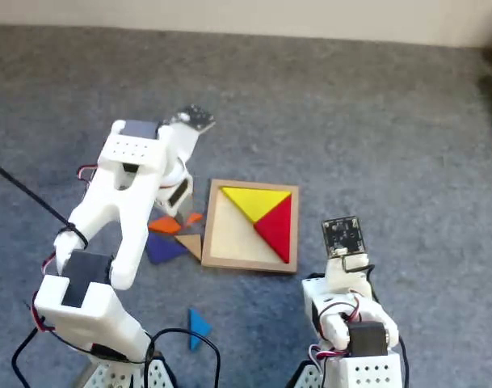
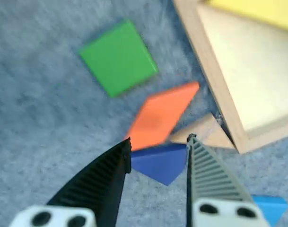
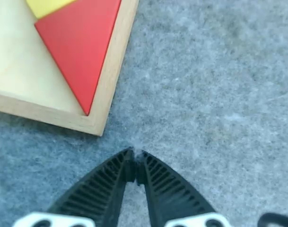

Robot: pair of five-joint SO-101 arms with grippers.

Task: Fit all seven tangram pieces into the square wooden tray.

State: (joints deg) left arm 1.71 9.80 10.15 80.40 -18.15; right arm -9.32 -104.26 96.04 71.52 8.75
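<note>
**Two pieces in, five out on the carpet**

In the tray [image 1: 246, 265]: yellow triangle [image 1: 250, 200] along the far edge, red triangle [image 1: 278, 226] along the right edge, the two touching. Bare wood over the left and near part.

Off the left rim, on carpet [image 1: 375, 121]: green square [image 2: 117, 56], orange slab [image 2: 160, 116], navy triangle [image 2: 158, 163], and tan triangle [image 2: 205, 135] against the rim by the near corner. Well apart toward the arm bases: light-blue triangle [image 1: 197, 325].

Left gripper [image 2: 159, 140]: fingers spread, navy triangle between them.

Right gripper [image 3: 135, 153]: fingers pressed together on nothing, over bare carpet just off the tray's near right corner. Open carpet beyond.
</note>
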